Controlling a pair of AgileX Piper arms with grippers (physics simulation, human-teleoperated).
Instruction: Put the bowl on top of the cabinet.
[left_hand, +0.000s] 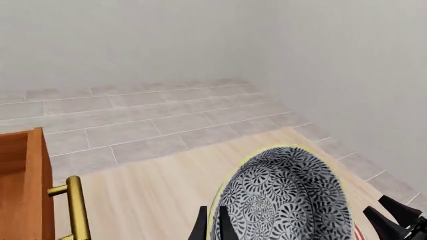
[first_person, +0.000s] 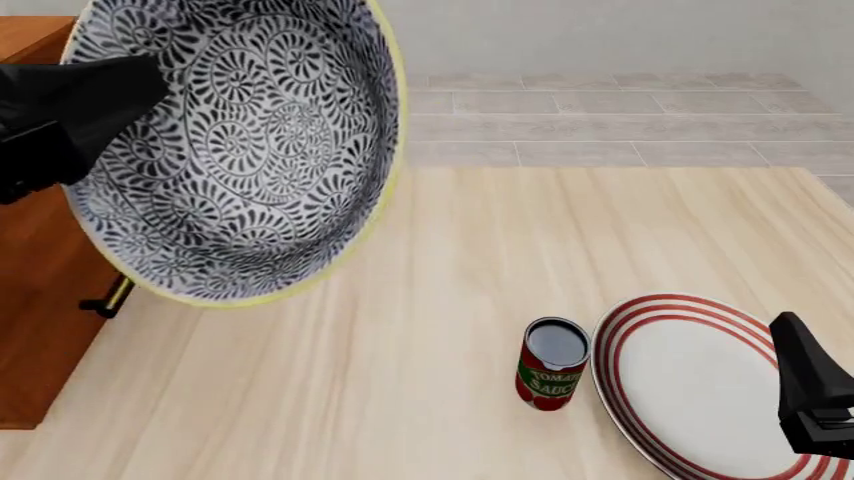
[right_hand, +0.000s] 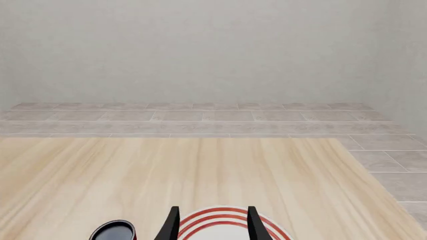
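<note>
Bowl: lifted, tilted, rim pinched in left gripper jaws
Right gripper: jaws apart, empty
Next: carry over cabinet; level; lower

The pale wooden table runs forward from the right claw to a grey tiled floor and a plain wall. Directly below that claw lies a flat white plate with red rings, and just to the claw's left a small tomato sauce can stands upright, close beside the plate. Far to its left, the reddish-brown cabinet sits at the table's edge.
</note>
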